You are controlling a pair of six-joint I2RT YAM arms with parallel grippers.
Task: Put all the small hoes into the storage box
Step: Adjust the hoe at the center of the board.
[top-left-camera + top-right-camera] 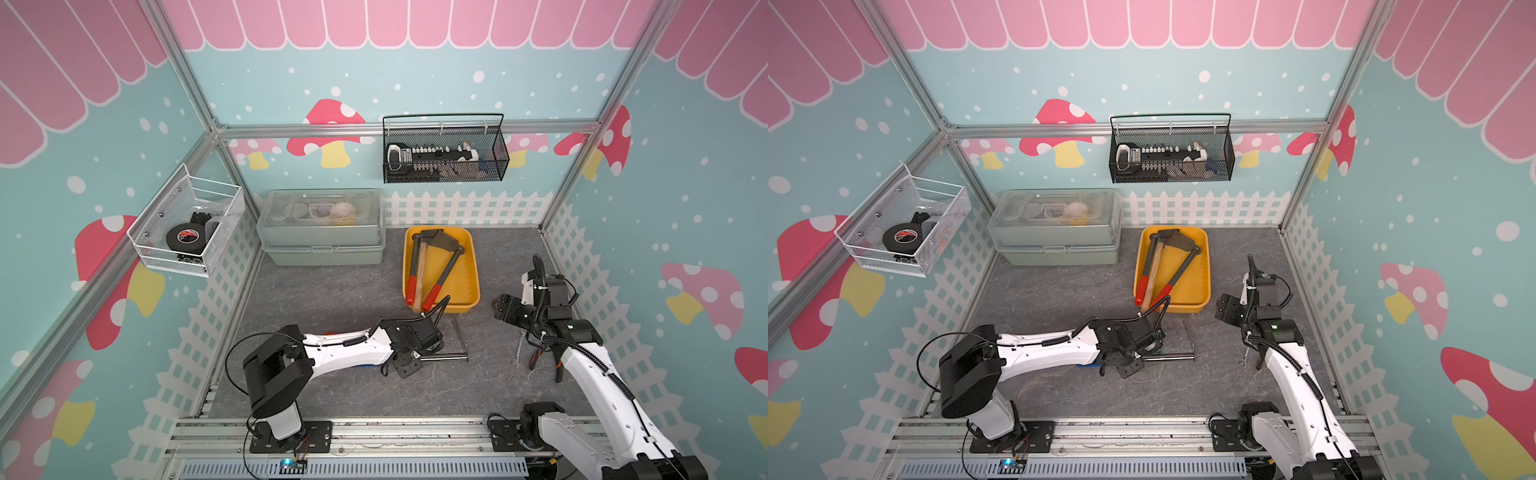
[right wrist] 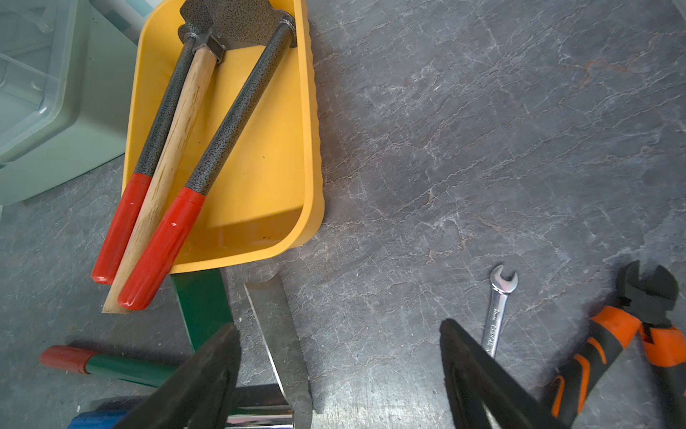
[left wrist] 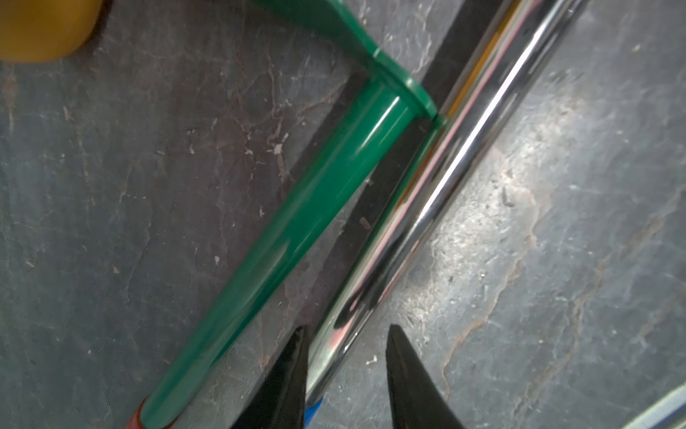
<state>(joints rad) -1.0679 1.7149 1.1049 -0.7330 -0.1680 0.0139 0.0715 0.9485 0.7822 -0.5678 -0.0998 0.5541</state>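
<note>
The small hoe lies on the grey table in front of the storage box, with a chrome shaft, a steel blade and a blue grip end. My left gripper is low over it, open a little. The shaft runs between the jaws against one finger, with a gap to the other. The storage box is a shallow yellow tray holding two grey tools with red grips and a wooden-handled one. My right gripper hangs open and empty to the right of the tray.
A green-handled tool with a red grip lies beside the hoe. A small spanner and orange pliers lie under the right arm. A grey-green lidded case stands left of the tray. Wire baskets hang on the walls.
</note>
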